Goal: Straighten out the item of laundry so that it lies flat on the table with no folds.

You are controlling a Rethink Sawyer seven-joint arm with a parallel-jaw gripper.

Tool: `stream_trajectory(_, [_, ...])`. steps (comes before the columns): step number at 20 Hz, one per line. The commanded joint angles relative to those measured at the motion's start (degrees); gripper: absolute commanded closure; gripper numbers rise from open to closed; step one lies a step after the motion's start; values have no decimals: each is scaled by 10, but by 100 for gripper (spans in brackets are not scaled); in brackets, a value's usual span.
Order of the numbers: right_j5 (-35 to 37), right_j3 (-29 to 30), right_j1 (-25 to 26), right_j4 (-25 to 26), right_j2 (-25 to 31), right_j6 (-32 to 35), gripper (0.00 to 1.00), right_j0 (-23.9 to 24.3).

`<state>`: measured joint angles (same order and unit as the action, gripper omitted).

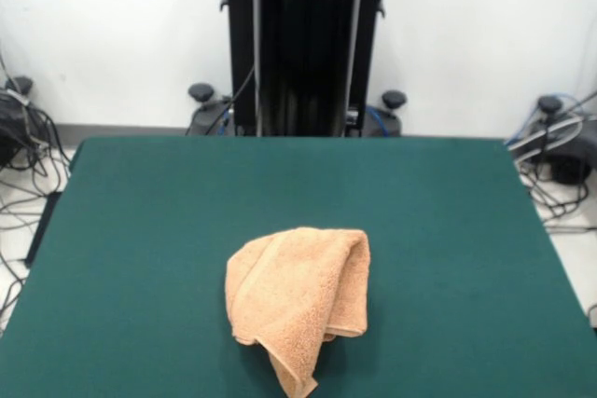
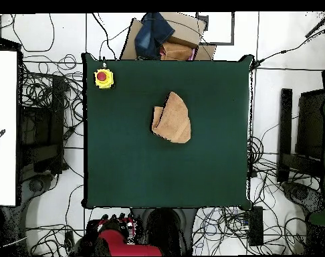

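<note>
The peach-orange towel (image 1: 298,305) lies crumpled on the dark green table (image 1: 140,230), near the table's front edge in the front view. It is folded over on itself in thick layers, with one corner pointing down toward the front edge. In the overhead view the towel (image 2: 172,119) sits a little above the middle of the table (image 2: 138,174), bunched into a rough wedge. Only the overhead view shows the gripper. The black pedestal (image 1: 303,44) and the red gripper show, drawn back off the table.
A yellow box with a red button (image 2: 103,78) stands on the table's top-left corner in the overhead view. Brown cardboard (image 2: 182,40) and something blue (image 2: 155,33) lie beyond the top edge. Cables (image 1: 28,165) cover the floor around the table.
</note>
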<state>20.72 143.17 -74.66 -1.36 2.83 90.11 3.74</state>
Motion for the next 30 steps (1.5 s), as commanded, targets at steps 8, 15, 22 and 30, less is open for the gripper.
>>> stream_trajectory(8, [122,-211,129,11,10,79,0,32])
stream_trajectory(15, [126,-261,172,14,16,67,0,41])
stream_trajectory(22, [111,-293,212,25,29,32,0,65])
stream_trajectory(30, [87,-352,289,45,27,24,0,80])
